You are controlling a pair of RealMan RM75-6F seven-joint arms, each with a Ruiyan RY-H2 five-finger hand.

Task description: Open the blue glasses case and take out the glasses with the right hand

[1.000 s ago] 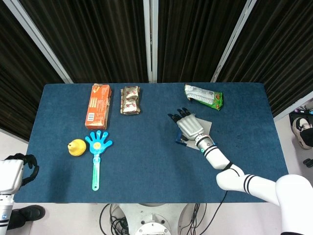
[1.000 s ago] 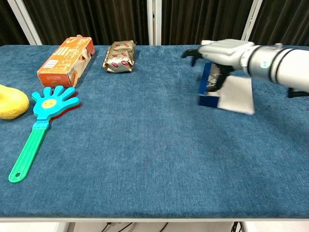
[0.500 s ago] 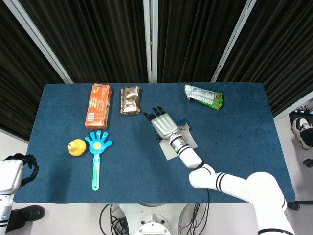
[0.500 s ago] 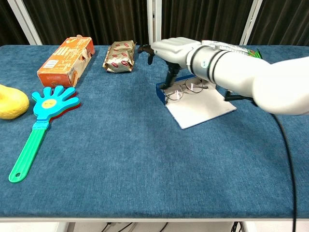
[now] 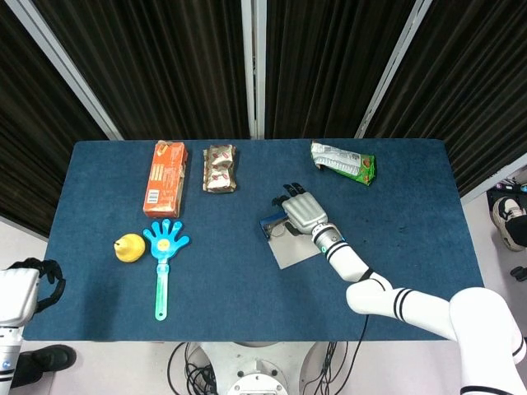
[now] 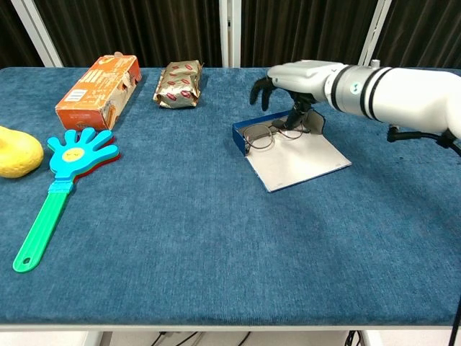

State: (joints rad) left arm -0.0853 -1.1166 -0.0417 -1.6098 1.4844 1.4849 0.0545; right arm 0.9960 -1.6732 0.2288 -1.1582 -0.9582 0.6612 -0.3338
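blue glasses case [image 6: 248, 135] is open, lying mid-table right of centre, its lid [image 6: 299, 163] folded flat toward the near side, pale lining up. glasses [image 6: 272, 132] sit in the case tray, lenses visible in chest view. right hand [image 6: 297, 81] hovers over the far-right end of the case, palm down, fingers curled downward; a dark fingertip [image 6: 294, 124] comes down to the glasses around the right lens, but can't tell whether it actually grips them. left hand [image 5: 25, 290] is off the table at the near-left corner, fingers curled in, nothing seen in it. Elsewhere on the blue table [image 6: 216, 252]: orange box [image 6: 97, 90] and brown snack pack [image 6: 178, 83] at far left, green packet [image 5: 343, 160] far right, yellow toy [image 6: 16, 152] and hand-shaped clapper [image 6: 61, 180] on the left
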